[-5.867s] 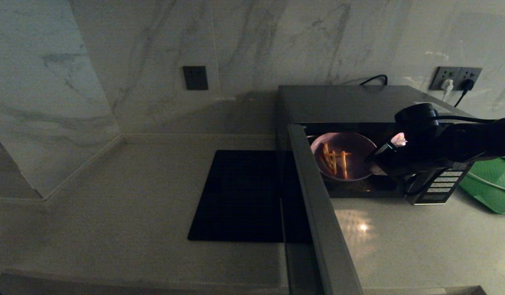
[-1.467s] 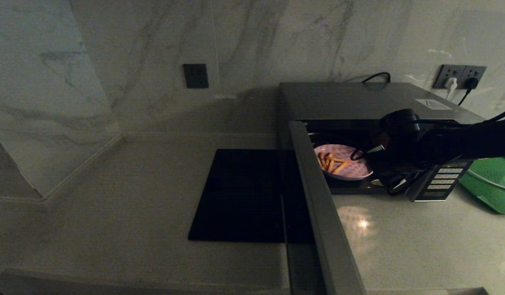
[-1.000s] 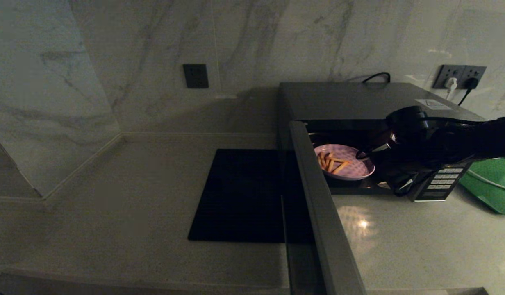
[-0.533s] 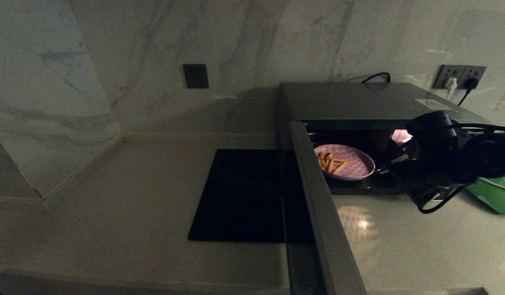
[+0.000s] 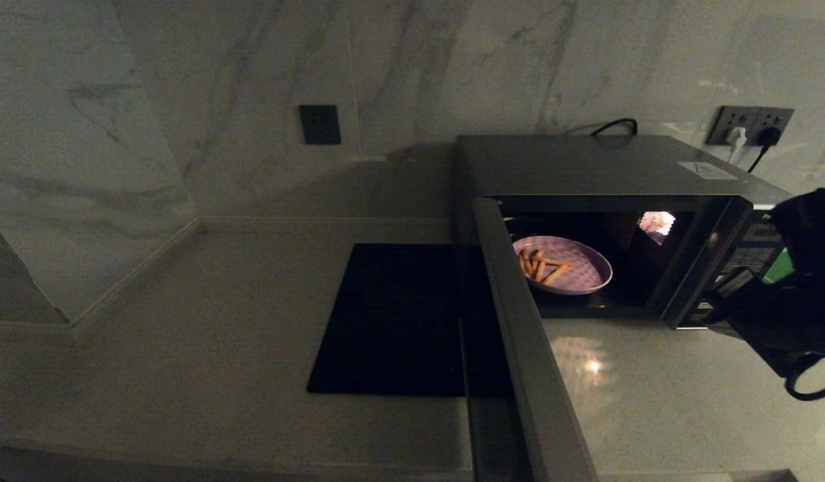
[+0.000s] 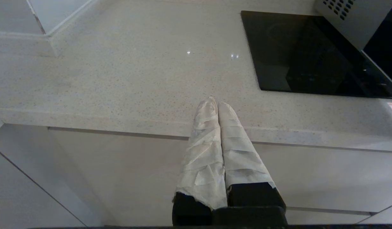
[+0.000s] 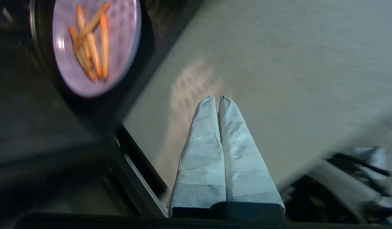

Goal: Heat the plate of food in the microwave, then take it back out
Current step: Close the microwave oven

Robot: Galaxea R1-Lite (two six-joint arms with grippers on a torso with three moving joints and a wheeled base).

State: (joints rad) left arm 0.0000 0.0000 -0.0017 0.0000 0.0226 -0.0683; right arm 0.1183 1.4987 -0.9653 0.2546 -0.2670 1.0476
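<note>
The silver-grey microwave (image 5: pixel 586 164) stands at the back right with its door (image 5: pixel 519 335) swung wide open towards me. Inside its lit cavity lies the lilac plate (image 5: pixel 586 274) with a few orange fries (image 5: pixel 543 266), flat and with nothing touching it. My right arm (image 5: pixel 801 281) is outside the cavity, in front of the button panel. In the right wrist view my right gripper (image 7: pixel 219 98) is shut and empty over the counter, apart from the plate (image 7: pixel 119 38). My left gripper (image 6: pixel 215 101) is shut and empty, parked over the counter's front edge.
A flat black square mat (image 5: pixel 392 314) lies left of the microwave, partly behind the open door. A sliver of the green tray (image 5: pixel 779 266) shows behind my right arm. Wall sockets (image 5: pixel 751 124) with plugs sit at the back right. Pale counter (image 5: pixel 653 402) spreads before the microwave.
My right gripper set the plate flat in the cavity, let go, and drew back out to the right, in front of the button panel. The plate has stayed put; the left arm has not moved.
</note>
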